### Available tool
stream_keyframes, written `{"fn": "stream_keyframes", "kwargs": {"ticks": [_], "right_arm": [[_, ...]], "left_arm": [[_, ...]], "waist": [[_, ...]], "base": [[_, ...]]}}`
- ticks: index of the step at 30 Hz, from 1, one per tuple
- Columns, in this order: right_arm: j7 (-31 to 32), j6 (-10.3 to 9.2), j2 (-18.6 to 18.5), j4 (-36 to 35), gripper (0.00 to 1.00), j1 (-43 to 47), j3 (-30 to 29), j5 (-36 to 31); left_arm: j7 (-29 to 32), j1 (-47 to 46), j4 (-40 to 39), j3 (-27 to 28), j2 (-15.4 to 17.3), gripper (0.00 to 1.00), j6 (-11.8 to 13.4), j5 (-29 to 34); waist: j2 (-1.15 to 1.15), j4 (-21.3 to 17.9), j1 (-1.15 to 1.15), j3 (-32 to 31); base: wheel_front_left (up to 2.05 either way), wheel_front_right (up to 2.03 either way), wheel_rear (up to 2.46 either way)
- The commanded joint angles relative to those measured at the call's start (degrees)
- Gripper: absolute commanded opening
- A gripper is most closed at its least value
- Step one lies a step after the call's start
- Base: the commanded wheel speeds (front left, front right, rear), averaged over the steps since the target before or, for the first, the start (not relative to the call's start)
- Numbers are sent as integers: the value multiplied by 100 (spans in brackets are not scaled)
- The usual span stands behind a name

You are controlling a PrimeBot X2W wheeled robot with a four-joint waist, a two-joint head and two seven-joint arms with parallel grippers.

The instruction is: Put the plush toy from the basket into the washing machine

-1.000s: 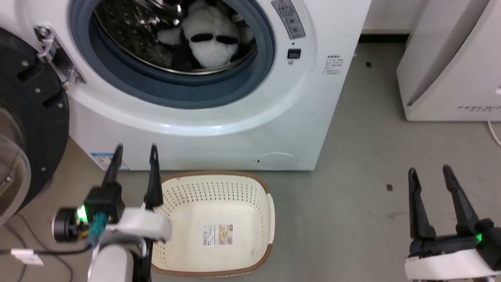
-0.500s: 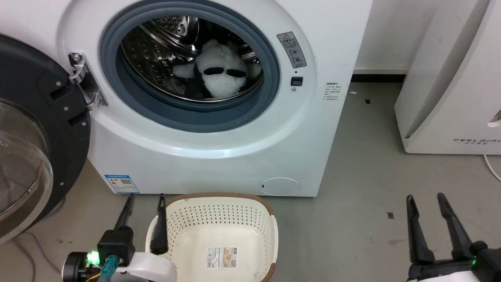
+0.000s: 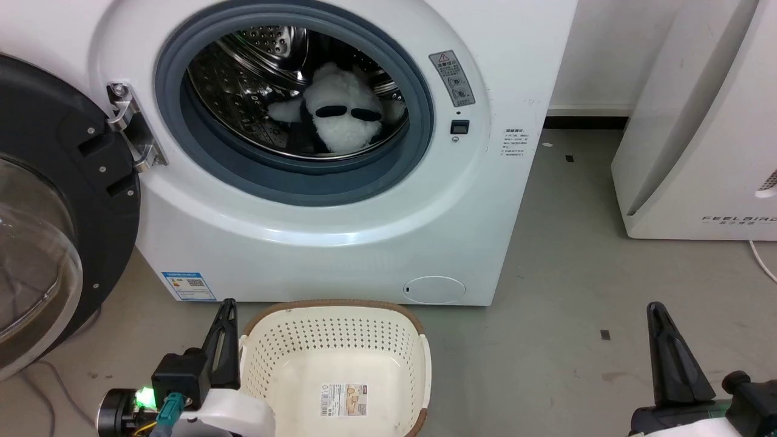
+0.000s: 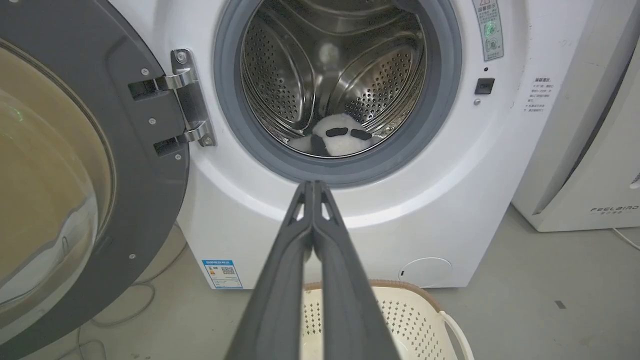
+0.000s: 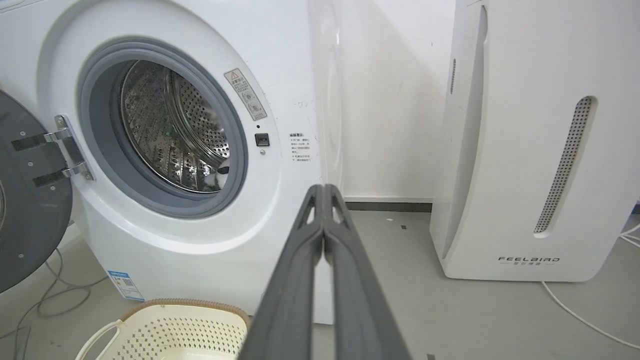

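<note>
The black-and-white plush toy lies inside the steel drum of the white washing machine, face toward the opening; it shows again as the plush toy low in the drum. The machine's black-framed glass door hangs open at the left. On the floor before the machine stands the cream basket, holding nothing but its sticker. My left gripper is shut beside the basket's left rim, fingertips pressed together. At the lower right my right gripper is shut too, over bare floor.
A plain white FEELBIRD appliance stands at the right, a white cable trailing from its base. Dark cables lie on the floor under the open door. Grey floor runs between the washing machine and the appliance.
Both grippers have closed from open to shut. A second ago the head camera tilted up, showing more of the drum; the plush toy and basket have stayed put.
</note>
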Motion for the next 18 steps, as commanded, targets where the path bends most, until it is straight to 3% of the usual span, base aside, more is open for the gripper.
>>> {"fn": "stream_keyframes", "kwargs": {"ticks": [1,18], "right_arm": [[24,0,0,23,0,-58,13,-62],[224,-1,0,83,0,-148,59,-165]], "left_arm": [[36,20,-50,12,-11,0,-11,22],[235,48,-195,19,-27,0,-25,51]], "waist": [[-1,-2,0,-2],[-1,-29,0,-31]], "base": [[0,0,0],[0,0,0]]}}
